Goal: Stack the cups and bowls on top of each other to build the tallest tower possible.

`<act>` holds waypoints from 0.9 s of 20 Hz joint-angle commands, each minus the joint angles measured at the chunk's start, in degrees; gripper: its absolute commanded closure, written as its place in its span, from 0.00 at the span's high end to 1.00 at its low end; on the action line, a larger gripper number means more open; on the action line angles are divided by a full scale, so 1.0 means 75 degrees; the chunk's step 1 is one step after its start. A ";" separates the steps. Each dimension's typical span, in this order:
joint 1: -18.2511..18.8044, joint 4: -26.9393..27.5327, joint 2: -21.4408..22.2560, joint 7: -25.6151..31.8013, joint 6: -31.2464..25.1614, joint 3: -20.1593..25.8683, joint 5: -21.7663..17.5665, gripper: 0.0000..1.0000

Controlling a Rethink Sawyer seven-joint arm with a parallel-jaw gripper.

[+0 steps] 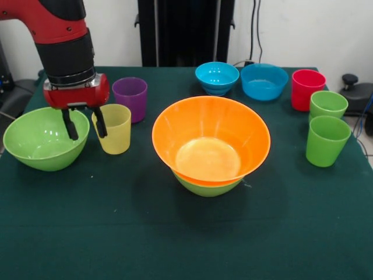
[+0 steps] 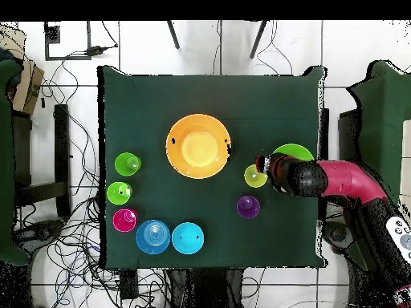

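The tower is a large orange bowl [image 1: 211,143] [image 2: 197,145] nested in a lime green bowl [image 1: 207,186] at mid-table. My gripper [image 1: 85,123] [image 2: 265,165] is open and holds nothing. It hangs low between a second lime green bowl [image 1: 41,143] [image 2: 293,150] and the pale yellow cup [image 1: 115,131] [image 2: 255,176]. One finger [image 1: 70,125] is over the bowl's inner side and the other is in front of the cup's rim. A purple cup [image 1: 130,97] [image 2: 248,207] stands just behind the yellow one.
Two blue bowls [image 1: 217,77] [image 1: 264,81] stand at the back. A red cup [image 1: 307,88] and two light green cups [image 1: 327,105] [image 1: 326,141] are grouped at the right. Cables lie on the floor around the table.
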State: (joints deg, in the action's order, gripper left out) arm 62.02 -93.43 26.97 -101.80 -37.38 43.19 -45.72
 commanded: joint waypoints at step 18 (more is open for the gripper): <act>-0.0086 0.0154 0.0195 0.1866 0.0021 -0.0338 -0.0956 1.00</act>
State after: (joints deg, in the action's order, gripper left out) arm 63.56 -93.62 30.96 -101.80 -37.39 43.14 -46.01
